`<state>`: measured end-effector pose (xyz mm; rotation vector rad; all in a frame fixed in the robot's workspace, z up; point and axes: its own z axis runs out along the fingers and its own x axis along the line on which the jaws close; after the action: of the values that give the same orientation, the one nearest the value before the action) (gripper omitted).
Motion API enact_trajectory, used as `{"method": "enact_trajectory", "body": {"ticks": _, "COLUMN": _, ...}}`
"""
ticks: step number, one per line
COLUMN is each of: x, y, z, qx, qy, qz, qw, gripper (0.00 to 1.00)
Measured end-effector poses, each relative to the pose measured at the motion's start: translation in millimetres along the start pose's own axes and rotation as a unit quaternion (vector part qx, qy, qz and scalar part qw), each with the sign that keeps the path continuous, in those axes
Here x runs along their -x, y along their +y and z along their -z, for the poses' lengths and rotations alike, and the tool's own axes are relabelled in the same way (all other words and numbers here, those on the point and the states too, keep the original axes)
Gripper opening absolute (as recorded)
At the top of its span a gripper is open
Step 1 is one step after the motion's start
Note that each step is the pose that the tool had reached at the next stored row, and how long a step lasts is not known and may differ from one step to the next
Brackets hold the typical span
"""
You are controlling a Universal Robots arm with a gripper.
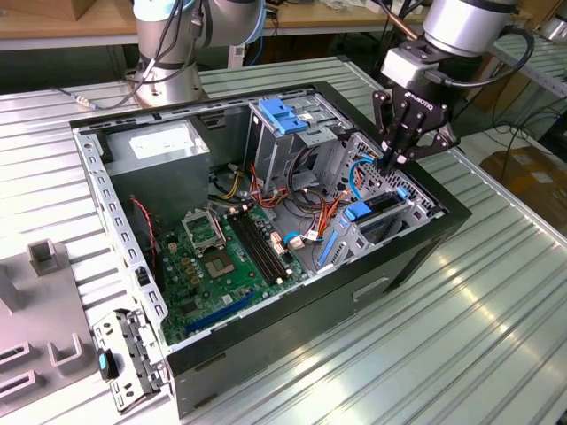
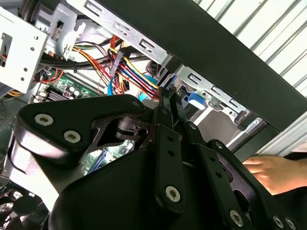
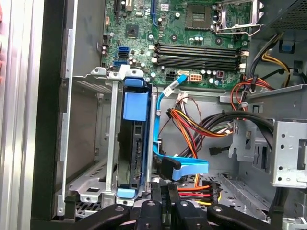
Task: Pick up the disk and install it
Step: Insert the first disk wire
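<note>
Closed on something thin, our black gripper (image 1: 391, 160) hangs above the open computer case (image 1: 416, 257). We count one disk (image 3: 134, 143), edge-on in its metal bay with blue plastic rails, and four black memory slots (image 3: 197, 53).

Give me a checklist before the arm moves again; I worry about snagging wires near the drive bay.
1. Disk in its bay, blue rails between the cage walls: ok.
2. Disk pushed fully home and latched: cannot tell.
3. Gripper carrying nothing: not ok; the fingers are closed on something thin.
4. Wires away from the fingers: not ok; the blue cable and the red and orange wires lie right beside the fingertips.
5. People away from the arm: not ok; a hand rests just outside the case, near the gripper.
</note>
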<state>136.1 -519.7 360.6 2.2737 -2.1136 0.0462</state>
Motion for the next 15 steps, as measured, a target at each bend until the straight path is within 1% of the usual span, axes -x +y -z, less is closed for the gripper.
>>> {"method": "enact_trajectory", "body": {"ticks": 2, "x": -4.4, "y": 0.6, "z": -0.8, "qx": 0.0000, "qy": -0.0001, "qz": 0.000, "qw": 1.00000, "gripper": 0.17}}
{"method": "enact_trajectory", "body": {"ticks": 3, "x": -5.5, "y": 1.5, "z": -1.0, "qx": 0.0000, "qy": -0.0001, "qz": 0.000, "qw": 1.00000, "gripper": 0.17}}
{"method": "enact_trajectory", "body": {"ticks": 4, "x": -5.6, "y": 4.1, "z": -1.5, "qx": 0.0001, "qy": -0.0001, "qz": 0.000, "qw": 1.00000, "gripper": 0.17}}
{"method": "enact_trajectory", "body": {"ticks": 5, "x": -5.8, "y": 5.2, "z": -1.7, "qx": 0.0000, "qy": 0.0000, "qz": 0.000, "qw": 1.00000, "gripper": 0.17}}
{"method": "enact_trajectory", "body": {"ticks": 8, "x": -6.9, "y": 6.0, "z": -2.8, "qx": 0.0000, "qy": 0.0000, "qz": 0.000, "qw": 1.00000, "gripper": 0.17}}
{"method": "enact_trajectory", "body": {"ticks": 12, "x": -14.6, "y": 7.6, "z": -4.6, "qx": 0.0000, "qy": 0.0000, "qz": 0.000, "qw": 1.00000, "gripper": 0.17}}
{"method": "enact_trajectory", "body": {"ticks": 13, "x": -15.5, "y": 8.7, "z": -4.8, "qx": 0.0000, "qy": 0.0000, "qz": 0.000, "qw": 1.00000, "gripper": 0.17}}
{"method": "enact_trajectory", "body": {"ticks": 15, "x": -16.2, "y": 13.1, "z": -5.0, "qx": -0.0001, "qy": -0.0001, "qz": 0.000, "qw": 1.00000, "gripper": 0.17}}
